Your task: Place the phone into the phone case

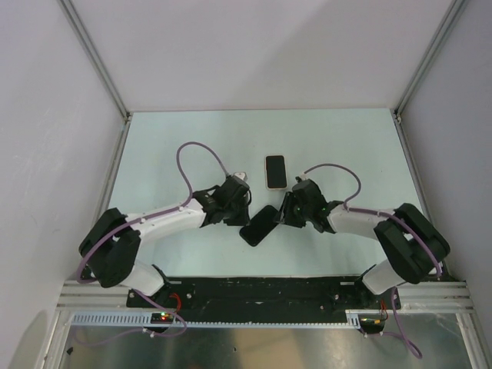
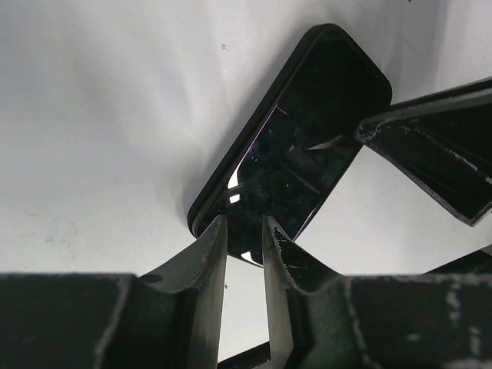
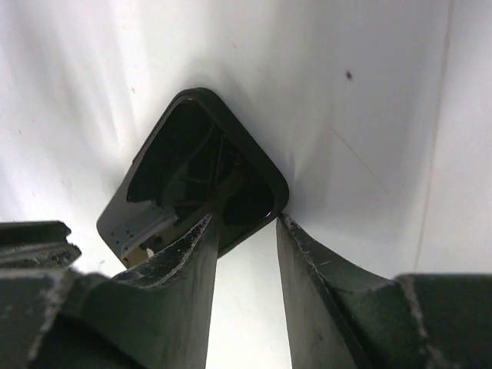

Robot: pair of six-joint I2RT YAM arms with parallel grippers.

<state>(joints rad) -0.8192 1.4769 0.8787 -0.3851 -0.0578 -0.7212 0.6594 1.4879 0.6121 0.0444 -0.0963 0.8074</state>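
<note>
The black phone case lies slanted on the table between my two grippers, and the glossy phone sits in it, askew, with a purple edge showing along one side. My left gripper has its jaws a narrow gap apart, the fingertips above the phone's near end. My right gripper is at the opposite end. Its jaws stand apart with the case's corner between the tips, and the right fingertip touches the rim. A finger of the right gripper shows in the left wrist view.
A second phone-shaped thing with a pale rim and dark face lies just behind the two grippers. Grey walls with metal posts close in the pale table on three sides. The arm bases stand on a black rail at the near edge.
</note>
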